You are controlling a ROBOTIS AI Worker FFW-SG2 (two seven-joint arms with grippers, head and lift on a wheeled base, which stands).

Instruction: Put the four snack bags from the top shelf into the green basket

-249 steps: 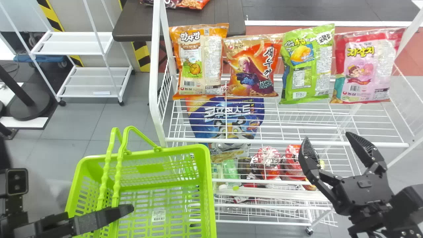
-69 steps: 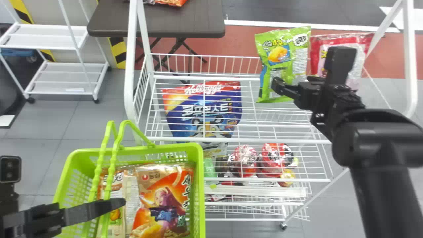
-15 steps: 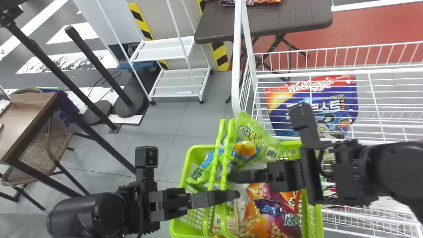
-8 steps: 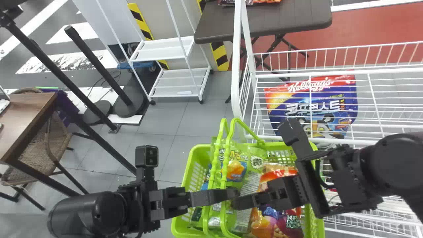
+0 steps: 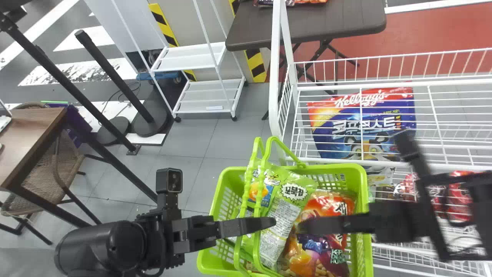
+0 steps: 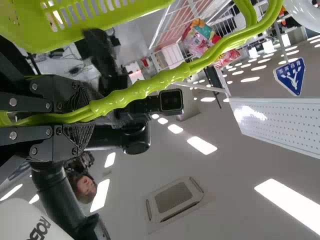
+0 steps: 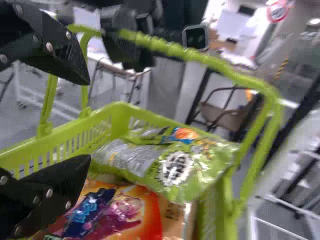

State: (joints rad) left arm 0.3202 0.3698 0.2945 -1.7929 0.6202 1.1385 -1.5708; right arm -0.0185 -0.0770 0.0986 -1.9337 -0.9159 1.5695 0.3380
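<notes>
Lower centre of the head view, a green snack bag (image 5: 280,221) and orange snack bag (image 5: 326,207) lie in the green basket (image 5: 364,184); left tool (image 5: 270,222) grips its handles (image 5: 261,184), right tool (image 5: 303,227) open above.

In the head view the left arm (image 5: 115,246) lies toward eight o'clock, its left gripper (image 5: 272,226) closed, pointing to three; near four o'clock, the right arm (image 5: 467,207) aims its spread right gripper (image 5: 301,227) toward nine.

Matte black arms, silver screw heads, boxy wrist camera
</notes>
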